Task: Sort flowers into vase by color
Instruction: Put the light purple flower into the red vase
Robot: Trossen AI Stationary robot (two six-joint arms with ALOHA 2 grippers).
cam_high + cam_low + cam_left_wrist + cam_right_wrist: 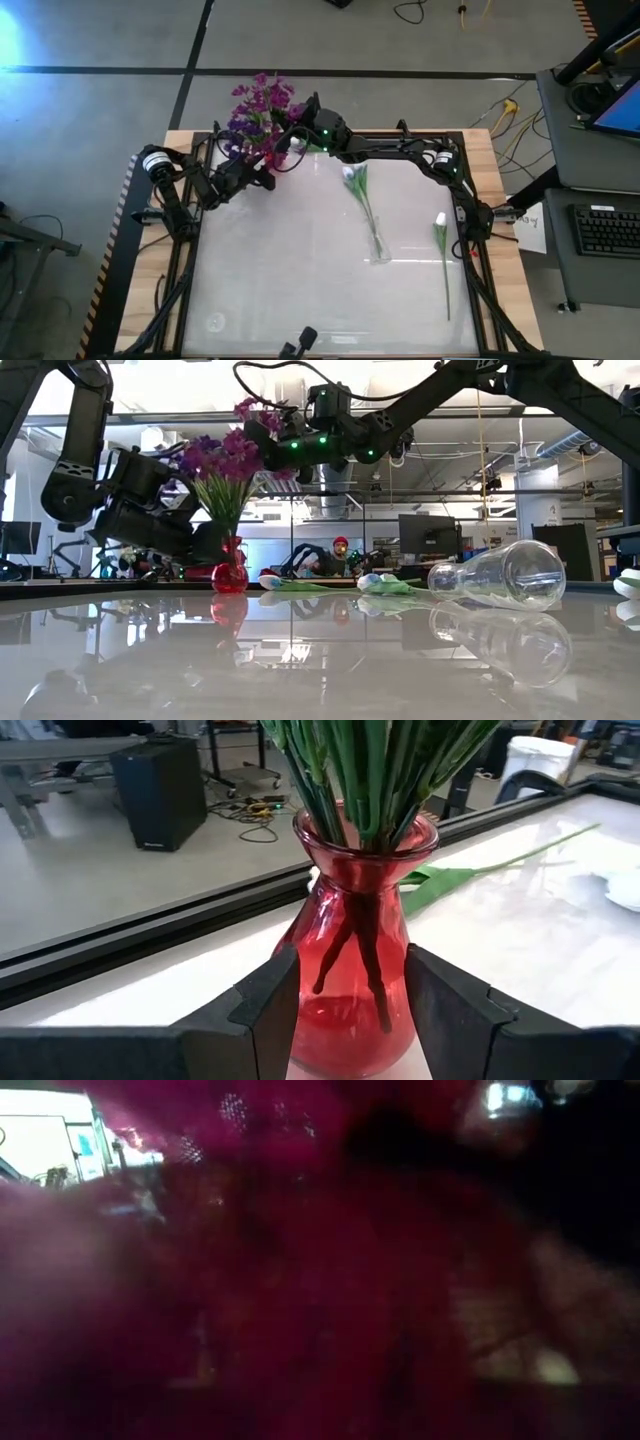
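A red glass vase (350,920) stands upright on its base at the table's far left (281,160) and holds a bunch of purple flowers (262,108). My left gripper (350,982) is level at the vase's body, with one finger on each side. My right gripper (268,428) is up among the purple blossoms (225,460), which fill its wrist view. A clear glass vase (500,575) lies on its side at mid-table. One white flower (352,178) lies flat with its stalk running to that vase. Another white flower (441,219) lies to the right. My left gripper pinches the red vase's lower body (300,1020) between its two fingers (268,1010), coming level from the table's left. The vase stands upright with its base on the table. My right gripper is buried in the purple blossoms; I cannot tell whether it holds a stem.
Black frame rails (190,250) run along the table's sides. A small camera (303,340) sits at the near edge. The near left part of the white tabletop (300,290) is bare. A person (341,550) sits in the room beyond.
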